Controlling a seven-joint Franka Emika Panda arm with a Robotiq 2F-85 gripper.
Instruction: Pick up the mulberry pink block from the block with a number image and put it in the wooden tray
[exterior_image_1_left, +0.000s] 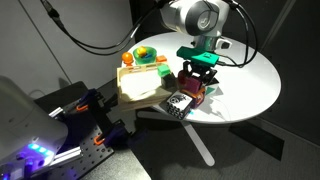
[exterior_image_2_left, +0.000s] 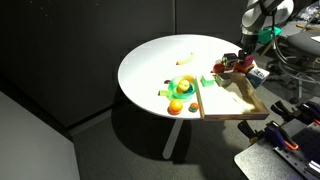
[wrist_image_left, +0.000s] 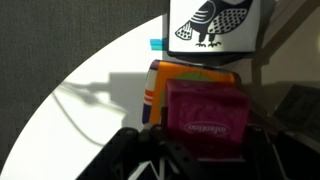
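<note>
In the wrist view the mulberry pink block (wrist_image_left: 205, 120) sits on top of the block with a number image (wrist_image_left: 185, 78), whose orange and dark faces show at its left. My gripper (wrist_image_left: 203, 150) straddles the pink block, with a finger pressed against each of its sides. In both exterior views the gripper (exterior_image_1_left: 197, 78) (exterior_image_2_left: 240, 62) hangs low over the stacked blocks next to the wooden tray (exterior_image_1_left: 138, 92) (exterior_image_2_left: 236, 102). The pink block shows only as a reddish patch (exterior_image_1_left: 194, 90) under the fingers.
A black-and-white picture cube (wrist_image_left: 215, 25) (exterior_image_1_left: 179, 103) lies just beyond the stack. A green bowl (exterior_image_1_left: 146, 57) (exterior_image_2_left: 183, 88) with fruit stands beside the tray, on the round white table (exterior_image_1_left: 250, 70) (exterior_image_2_left: 160, 55). An orange fruit (exterior_image_2_left: 176, 107) lies near the table edge.
</note>
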